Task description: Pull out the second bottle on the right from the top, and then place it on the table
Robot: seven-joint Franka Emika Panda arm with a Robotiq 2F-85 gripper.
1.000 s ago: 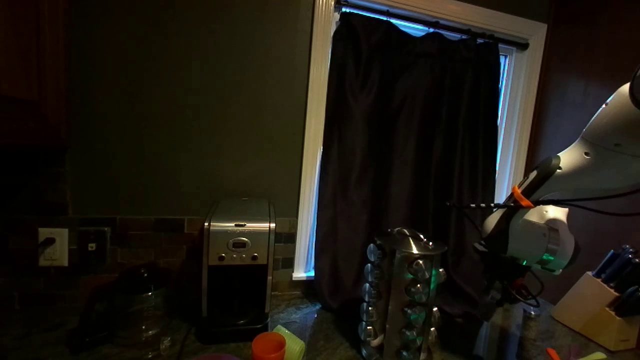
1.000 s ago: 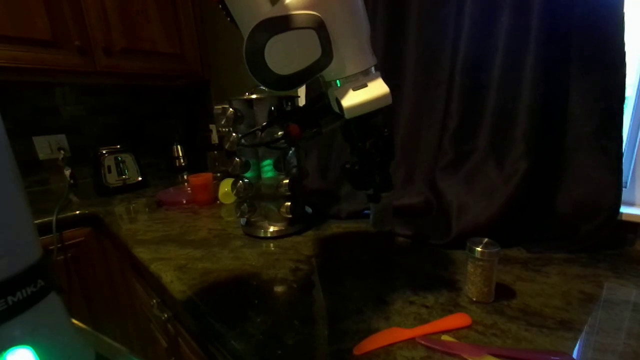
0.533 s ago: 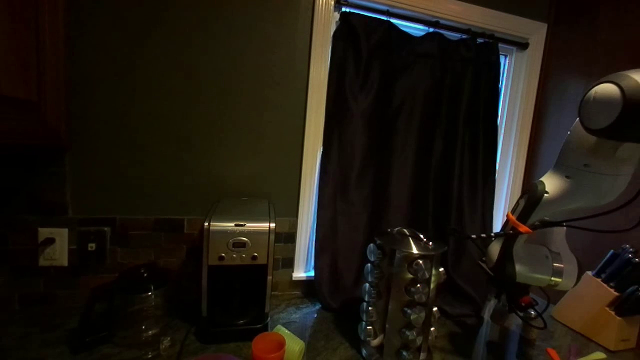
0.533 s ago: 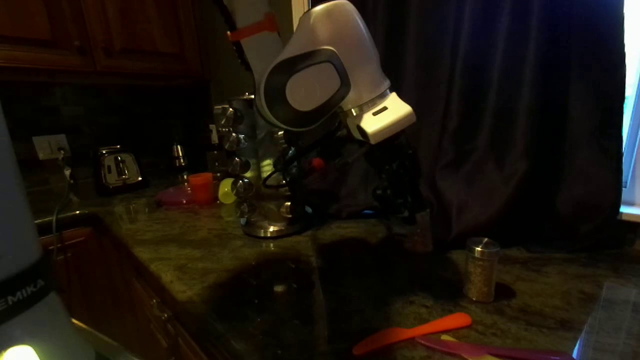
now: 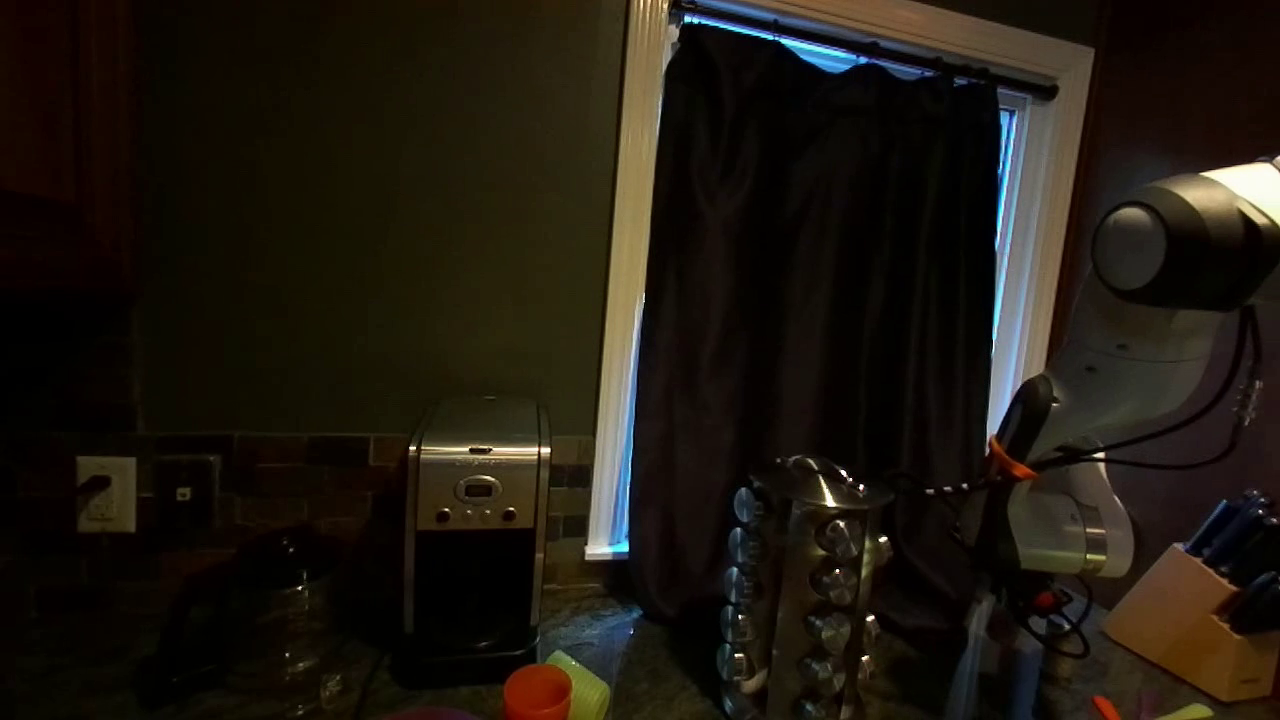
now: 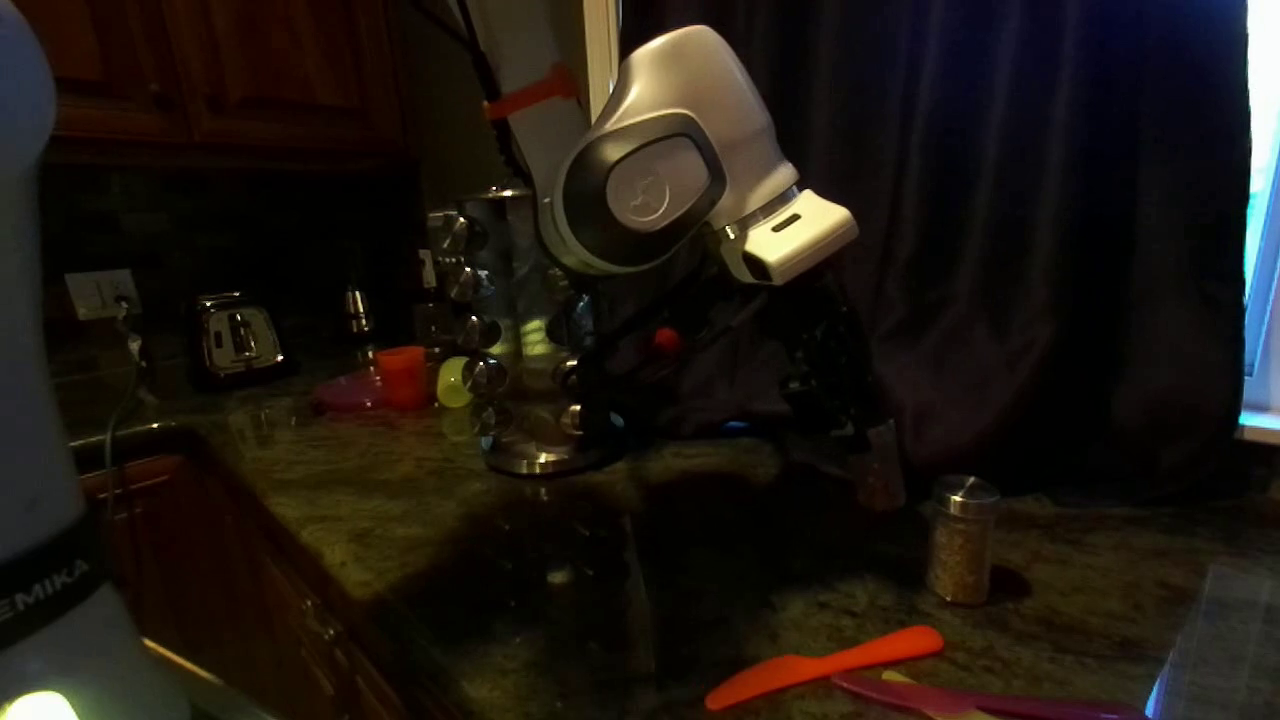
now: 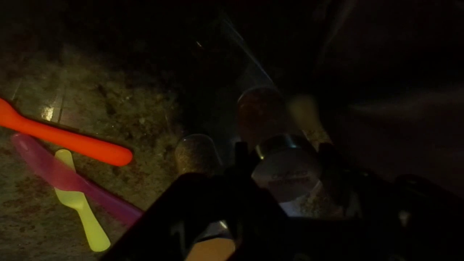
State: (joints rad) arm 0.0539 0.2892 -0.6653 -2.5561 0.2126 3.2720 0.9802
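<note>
The bottle [image 7: 261,116] is held in the gripper [image 7: 283,148], whose fingers [image 7: 241,150] stand on either side of its metal lid in the wrist view and grip it there. Dark reddish contents show through the glass; the print on the lid is too dim to read. In an exterior view the bottle is toward the far side of the table [image 6: 430,480], in front of the dark curtain [image 6: 980,250]. Whether its base touches the table I cannot tell.

Just to its right and nearer, a jar [image 6: 962,545] with a metal lid and pale brown contents stands upright on the table. Nearer again lie an orange knife [image 6: 830,665] and, to its right, a purple knife [image 6: 990,700] that crosses over a yellow utensil [image 7: 88,221].

The robot arm [image 6: 690,120] comes down from the upper left and partly hides the rack [image 5: 792,600], which stands left of the gripper in both exterior views and carries columns of lidded bottles [image 5: 833,580]. Left of the rack are a tipped yellow-green cup [image 5: 590,688], an upright orange cup [image 5: 537,692] and a purple plate [image 6: 345,392], with a toaster [image 6: 240,340] farther left. In the other exterior view a coffee maker [image 5: 478,550] stands behind the cups, and a knife block [image 5: 1180,625] is at the far right.
</note>
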